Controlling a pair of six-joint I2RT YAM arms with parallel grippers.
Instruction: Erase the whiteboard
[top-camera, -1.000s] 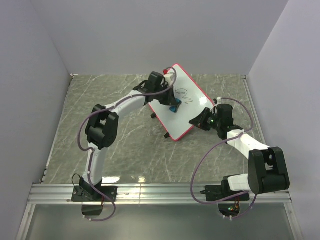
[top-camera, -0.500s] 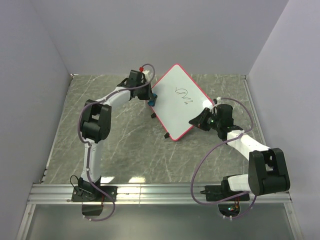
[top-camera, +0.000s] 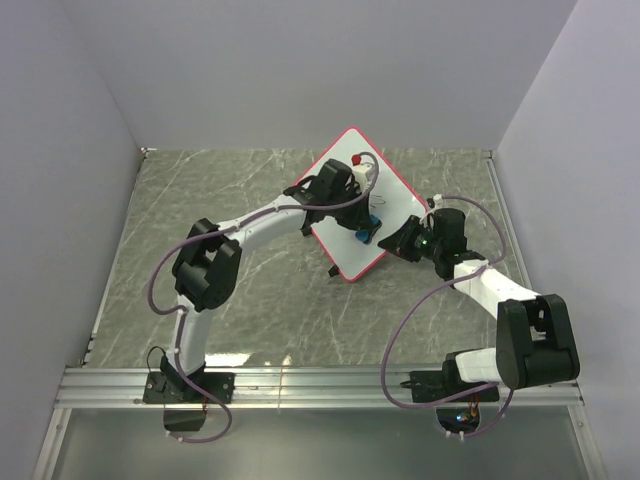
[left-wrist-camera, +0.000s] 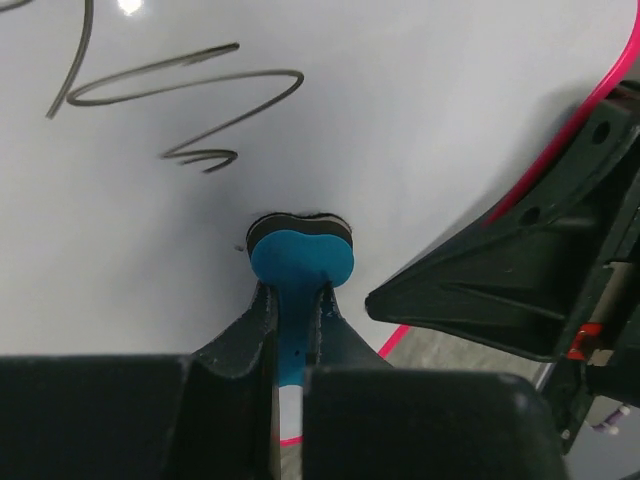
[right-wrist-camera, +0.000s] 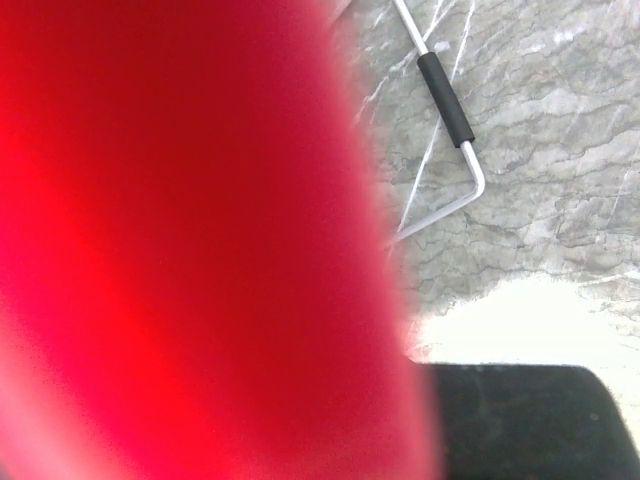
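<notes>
So, the flat white rectangular whiteboard (top-camera: 392, 205) with the thin pink-red frame sits toward the far middle of the grey-green marbled tabletop (top-camera: 250, 290), turned cornerwise and tilted up.

The left gripper (left-wrist-camera: 290, 300) is clamped tight on the stem of a small blue eraser (left-wrist-camera: 300, 258), whose dark felt face lies against the board, down by its near-right part. A black marker scribble (left-wrist-camera: 180, 100) loops across the white surface near the eraser but not touching it.

The right gripper (top-camera: 396, 240) has come in from the right and is closed on the board's near-right edge. Its wrist view is mostly one big red blur of frame (right-wrist-camera: 180, 240). Beside that blur you can make out a bent silver wire leg with a black sleeve (right-wrist-camera: 445, 100) over the marble.
</notes>
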